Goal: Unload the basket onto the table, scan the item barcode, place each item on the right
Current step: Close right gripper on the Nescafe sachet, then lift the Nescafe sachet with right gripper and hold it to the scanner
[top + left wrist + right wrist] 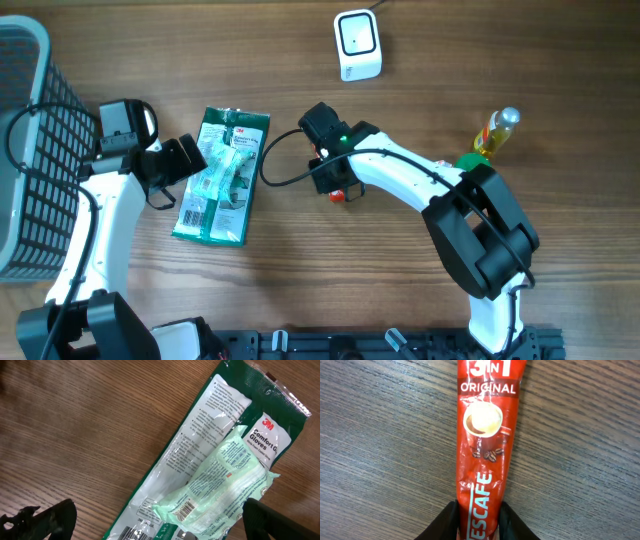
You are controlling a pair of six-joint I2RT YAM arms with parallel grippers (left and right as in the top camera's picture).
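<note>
A red Nescafe 3-in-1 sachet (489, 435) lies lengthwise on the wooden table. My right gripper (478, 520) is closing on its near end, a finger at each side. From overhead only a bit of the sachet (343, 195) shows under the right gripper (338, 188). The white barcode scanner (358, 45) stands at the back of the table. My left gripper (160, 522) is open, with its fingers wide apart over a green 3M gloves pack (200, 455). A pale green wipes packet (220, 485) lies on that pack with its barcode (186, 508) facing up.
A dark mesh basket (30, 150) stands at the left edge. A small yellow bottle (497, 133) with a green item beside it stands at the right. A black cable (280, 165) loops between the gloves pack (222, 175) and the right wrist.
</note>
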